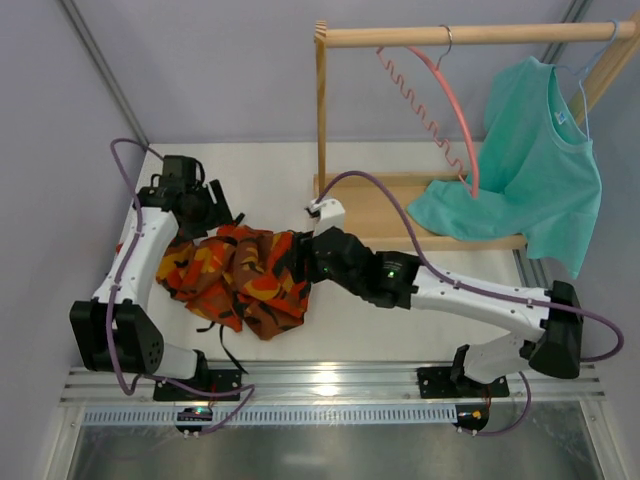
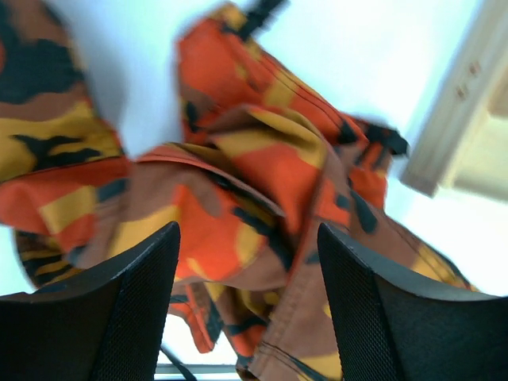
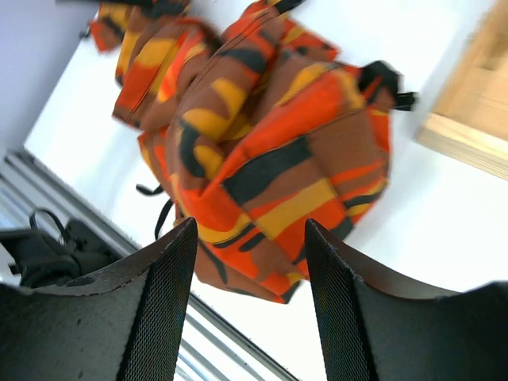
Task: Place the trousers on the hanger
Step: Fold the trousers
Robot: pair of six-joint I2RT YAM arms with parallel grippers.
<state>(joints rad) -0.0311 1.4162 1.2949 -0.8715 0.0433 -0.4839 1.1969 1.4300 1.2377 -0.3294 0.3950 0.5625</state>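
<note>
Both grippers spread, nothing pinched. L gripper (image 2: 248, 238): jaws apart, trousers (image 2: 254, 175) lie past the tips & under the gap, not between the pads as far as the blurred wrist view shows. R gripper (image 3: 250, 230): jaws apart too. The bundle sits just ahead of the tips, no cloth clamped.

The trousers are one crumpled heap on the table (image 1: 400, 330), below the two sets of jaws: L jaws over the middle of its back edge, R jaws at its right edge. The hanger (image 1: 455, 100) hangs on the wooden rail (image 1: 470, 35), well apart from both jaws, up & right of the R ones, beside the teal shirt (image 1: 530, 180).

Risks, my read:
- Heap is folded on itself, waistband/legs not sorted. A blind pinch prob. takes several layers or a mid-leg fold, so the cloth lifts as a lump & won't drape over the hanger bar.
- Black drawstrings (image 1: 228, 355) trail out on the near side of the heap. Jaws closing on a string alone means the trousers drag or slip.
- If the 2 grips land on diff. legs/layers, lifting twists the cloth.
- The hanger hangs free by its hook. Pushing bulky cloth vs it could swing it, knock it off the rail or bump the shirt.
- R arm lies low next to the rack base (image 1: 390, 200). Its cable could snag on the way up.
</note>
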